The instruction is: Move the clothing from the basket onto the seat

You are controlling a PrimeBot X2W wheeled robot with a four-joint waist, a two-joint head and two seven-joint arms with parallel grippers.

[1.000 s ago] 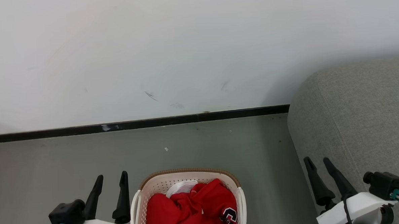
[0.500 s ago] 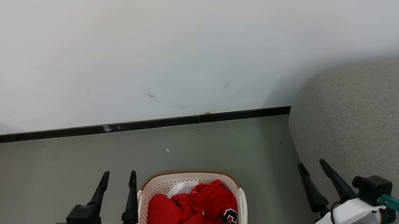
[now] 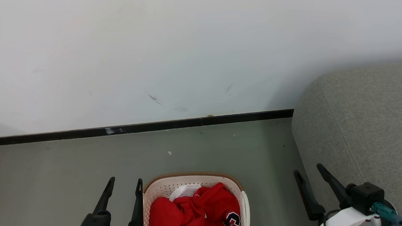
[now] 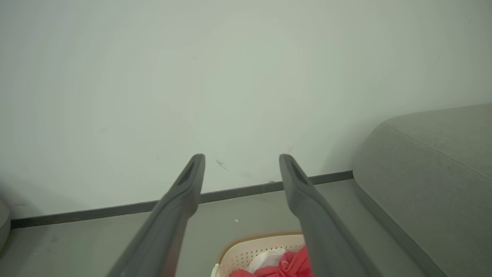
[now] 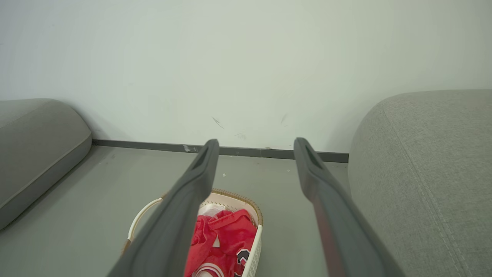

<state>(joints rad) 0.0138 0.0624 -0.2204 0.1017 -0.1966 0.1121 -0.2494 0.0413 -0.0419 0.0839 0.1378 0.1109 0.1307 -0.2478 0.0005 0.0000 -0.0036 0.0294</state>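
The cream basket point(image 3: 163, 184) with its brown rim sits on the floor at the bottom centre of the head view, cut off by the frame edge. Red clothing point(image 3: 195, 210) with a navy-and-white logo fills it, and a white piece point(image 3: 184, 191) lies at the back. My left gripper point(image 3: 126, 181) stands open just left of the basket, its right finger near the rim. My right gripper point(image 3: 308, 169) stands open between the basket and the grey seat point(image 3: 361, 129) on the right. The wrist views show the basket point(image 5: 253, 207), the clothing point(image 5: 226, 238), the seat point(image 4: 430, 169) and open grippers point(image 4: 242, 159) point(image 5: 256, 143).
A white wall with a dark baseboard point(image 3: 137, 126) runs across behind the basket. The grey floor point(image 3: 71, 166) spreads between wall and basket. A second grey cushion point(image 5: 34, 142) lies at the left in the right wrist view.
Both grippers have drawn inward and lower in the head view: the left moved right toward the basket, the right moved left. The picture has shifted slightly, so the camera has tilted a little.
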